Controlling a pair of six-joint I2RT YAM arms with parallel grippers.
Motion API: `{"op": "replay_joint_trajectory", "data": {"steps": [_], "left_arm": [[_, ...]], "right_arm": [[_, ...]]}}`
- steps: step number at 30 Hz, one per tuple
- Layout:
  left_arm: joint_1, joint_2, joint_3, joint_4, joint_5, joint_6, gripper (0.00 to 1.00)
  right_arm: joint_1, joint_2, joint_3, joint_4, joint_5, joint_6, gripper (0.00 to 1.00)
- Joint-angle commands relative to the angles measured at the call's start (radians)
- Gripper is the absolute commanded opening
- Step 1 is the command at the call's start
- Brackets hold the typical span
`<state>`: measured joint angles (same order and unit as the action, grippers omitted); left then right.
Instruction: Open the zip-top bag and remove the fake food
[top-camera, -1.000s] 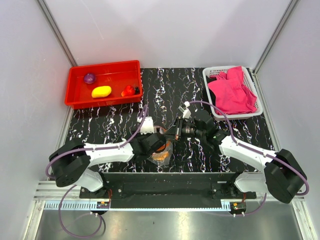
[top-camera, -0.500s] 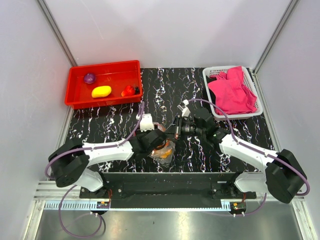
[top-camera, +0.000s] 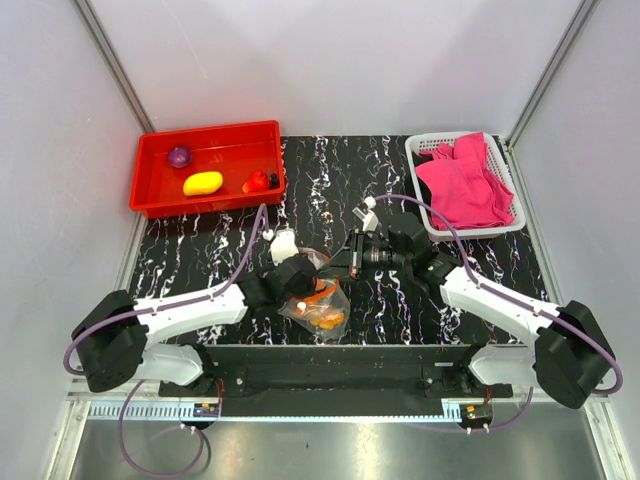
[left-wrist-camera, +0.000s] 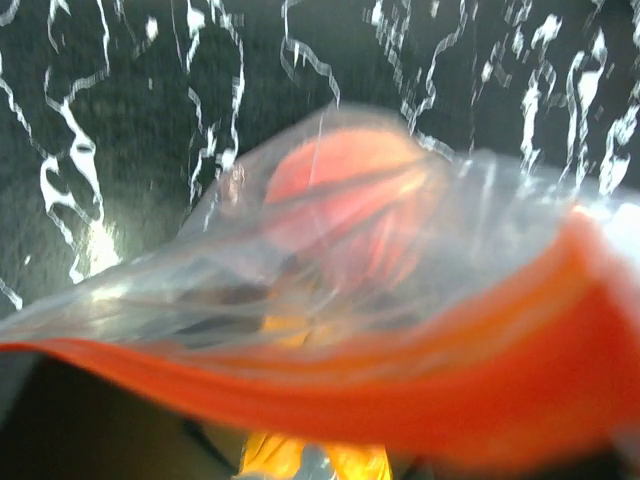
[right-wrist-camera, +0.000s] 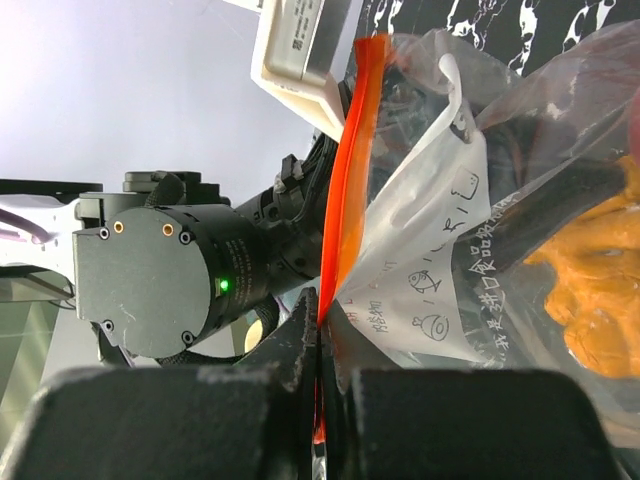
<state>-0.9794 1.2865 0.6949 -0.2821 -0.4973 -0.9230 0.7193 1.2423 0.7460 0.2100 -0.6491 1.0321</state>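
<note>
One zip-top bag (top-camera: 322, 305) sits at 6 o'clock on the marbled table (top-camera: 330, 180), between the arms. The right gripper (right-wrist-camera: 318, 338) is pinched narrow on its orange-red zip strip (right-wrist-camera: 345, 200). The left gripper (top-camera: 305, 285) meets the bag's 9 o'clock side, but I cannot tell its opening. To part the mouth well, I judge each side should draw its own lip outward, gripping the strip rather than the thin film, with the mouth uppermost. Inside are one peach ball (left-wrist-camera: 340, 190) and one cluster of orange bits (right-wrist-camera: 590, 300). At 10 o'clock, one red tray (top-camera: 205, 205) holds three pieces: purple (top-camera: 179, 156), yellow (top-camera: 203, 183), red (top-camera: 257, 181). At 2 o'clock, one white basket (top-camera: 425, 215) holds one pink cloth (top-camera: 465, 185).
</note>
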Motion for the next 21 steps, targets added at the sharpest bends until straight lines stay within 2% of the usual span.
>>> {"op": "replay_joint_trajectory", "data": {"steps": [1,7,14,15,16,21], "left_arm": [[0.004,-0.075,-0.009,-0.029,0.109,0.022,0.45],[0.004,0.006,0.027,-0.045,0.175,0.075,0.32],[0.004,0.141,0.093,-0.094,0.198,0.081,0.31],[0.004,0.154,0.100,-0.101,0.189,0.084,0.33],[0.004,0.168,0.103,-0.107,0.181,0.081,0.40],[0.004,0.188,0.092,-0.089,0.146,0.076,0.48]], "right_arm": [[0.006,-0.053,0.018,-0.021,-0.009,-0.044,0.00],[0.006,-0.050,0.018,-0.026,-0.006,-0.049,0.00],[0.005,-0.053,0.013,-0.041,0.003,-0.061,0.00],[0.006,-0.052,0.010,-0.041,0.003,-0.063,0.00],[0.006,-0.050,0.010,-0.041,0.003,-0.064,0.00],[0.006,-0.041,0.009,-0.041,0.002,-0.067,0.00]]}}
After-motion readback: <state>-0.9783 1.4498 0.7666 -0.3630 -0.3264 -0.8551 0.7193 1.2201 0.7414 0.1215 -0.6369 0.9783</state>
